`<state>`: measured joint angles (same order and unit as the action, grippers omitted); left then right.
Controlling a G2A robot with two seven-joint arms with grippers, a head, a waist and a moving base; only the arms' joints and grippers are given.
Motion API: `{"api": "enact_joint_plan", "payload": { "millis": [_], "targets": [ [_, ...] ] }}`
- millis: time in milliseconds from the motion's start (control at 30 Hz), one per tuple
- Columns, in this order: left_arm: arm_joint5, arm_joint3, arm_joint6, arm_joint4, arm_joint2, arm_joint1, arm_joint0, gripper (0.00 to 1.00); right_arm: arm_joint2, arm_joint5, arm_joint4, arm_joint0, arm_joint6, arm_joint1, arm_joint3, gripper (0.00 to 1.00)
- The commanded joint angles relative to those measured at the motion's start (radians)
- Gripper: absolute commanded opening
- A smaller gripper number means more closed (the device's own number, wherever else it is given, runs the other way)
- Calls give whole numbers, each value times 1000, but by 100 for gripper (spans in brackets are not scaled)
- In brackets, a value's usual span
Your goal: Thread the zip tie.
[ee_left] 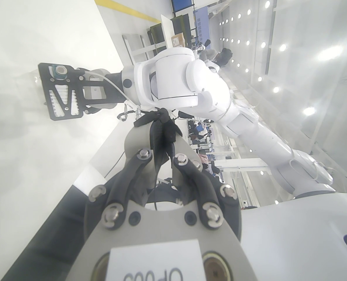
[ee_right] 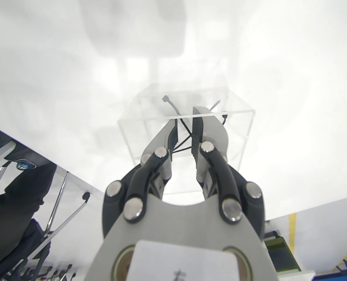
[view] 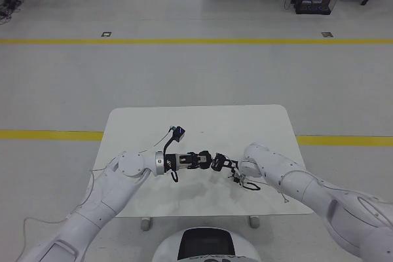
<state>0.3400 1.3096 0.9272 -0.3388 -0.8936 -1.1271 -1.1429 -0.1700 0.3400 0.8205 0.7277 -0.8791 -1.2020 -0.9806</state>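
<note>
Left fingers [ee_left: 134, 140] are being pressed together on a black plastic zip tie [ee_left: 158, 116]; right fingers [ee_right: 212, 130] are being held narrowly parted over a clear acrylic box [ee_right: 243, 130].

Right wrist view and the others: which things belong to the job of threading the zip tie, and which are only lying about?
For the job:
zip tie clamped in the left claw;
spare zip ties in the clear box;
right claw, open, at that box.

Only there:
white table under both arms;
yellow floor lines.
</note>
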Motion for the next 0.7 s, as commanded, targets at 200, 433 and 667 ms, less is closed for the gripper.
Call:
{"api": "enact_joint_plan", "payload": {
  "millis": [200,433,667],
  "targets": [
    [0,0,0,0,0,0,0,0,0,0,7,1,11,0,4,17],
    [0,0,0,0,0,0,0,0,0,0,-4,4,-5,-5,13,14],
    [0,0,0,0,0,0,0,0,0,0,-6,-1,-13,-10,18,0]
  ]
}}
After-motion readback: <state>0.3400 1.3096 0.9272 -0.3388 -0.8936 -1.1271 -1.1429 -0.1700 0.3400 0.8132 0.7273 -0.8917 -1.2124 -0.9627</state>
